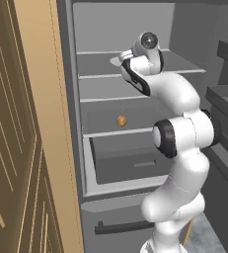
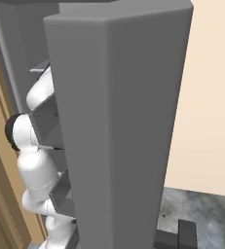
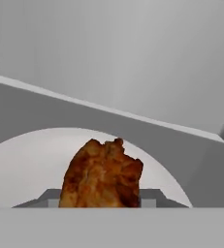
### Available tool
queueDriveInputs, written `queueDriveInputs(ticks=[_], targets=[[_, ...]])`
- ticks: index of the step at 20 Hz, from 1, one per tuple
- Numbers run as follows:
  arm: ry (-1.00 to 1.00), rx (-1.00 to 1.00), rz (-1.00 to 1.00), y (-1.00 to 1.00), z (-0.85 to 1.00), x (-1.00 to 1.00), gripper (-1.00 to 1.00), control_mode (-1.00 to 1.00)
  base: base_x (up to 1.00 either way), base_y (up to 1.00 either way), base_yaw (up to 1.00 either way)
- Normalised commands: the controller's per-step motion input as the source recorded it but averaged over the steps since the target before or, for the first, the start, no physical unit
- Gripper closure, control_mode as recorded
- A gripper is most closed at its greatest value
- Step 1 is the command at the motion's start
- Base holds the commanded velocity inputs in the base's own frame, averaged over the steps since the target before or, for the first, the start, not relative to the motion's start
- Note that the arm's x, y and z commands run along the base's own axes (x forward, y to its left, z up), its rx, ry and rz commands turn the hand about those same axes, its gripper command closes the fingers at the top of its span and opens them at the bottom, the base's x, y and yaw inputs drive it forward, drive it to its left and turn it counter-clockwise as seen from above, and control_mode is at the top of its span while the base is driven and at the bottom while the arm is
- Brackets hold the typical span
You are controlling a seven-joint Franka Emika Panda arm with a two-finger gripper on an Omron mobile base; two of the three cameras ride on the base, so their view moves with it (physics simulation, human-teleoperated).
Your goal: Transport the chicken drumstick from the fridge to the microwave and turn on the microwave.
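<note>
The arm reaches into the open fridge [image 1: 130, 113] at an upper shelf. In the hand view the chicken drumstick [image 3: 103, 175] sits between the claw's [image 3: 102, 197] two fingertips, over a white plate [image 3: 31, 164]; the claw is partly closed about it. Whether the drumstick is lifted cannot be told. Judged early: transport to the microwave and switching on remain. The right base view is blocked by the fridge door [image 2: 119, 121].

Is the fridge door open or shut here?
Open. The fridge shows its shelves and drawer in the left base view, and the arm reaches inside toward the upper shelf.
</note>
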Motion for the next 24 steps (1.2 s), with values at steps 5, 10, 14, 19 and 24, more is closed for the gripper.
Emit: queueDriveInputs(ticks=[5,10,14,19,24], targets=[[0.01,0.03,-0.03,0.0,0.59,-0.5,1.0,-1.0,0.0,0.0,0.0],[0.01,0.01,-0.02,0.0,0.27,-0.57,1.0,-1.0,0.0,0.0,0.0],[0.0,0.0,0.0,0.0,0.0,-0.76,1.0,-1.0,0.0,0.0,0.0],[0.0,0.03,0.0,-0.05,0.04,-0.92,1.0,-1.0,0.0,0.0,0.0],[0.0,0.06,0.0,-0.08,0.05,-0.95,1.0,-1.0,0.0,0.0,0.0]])
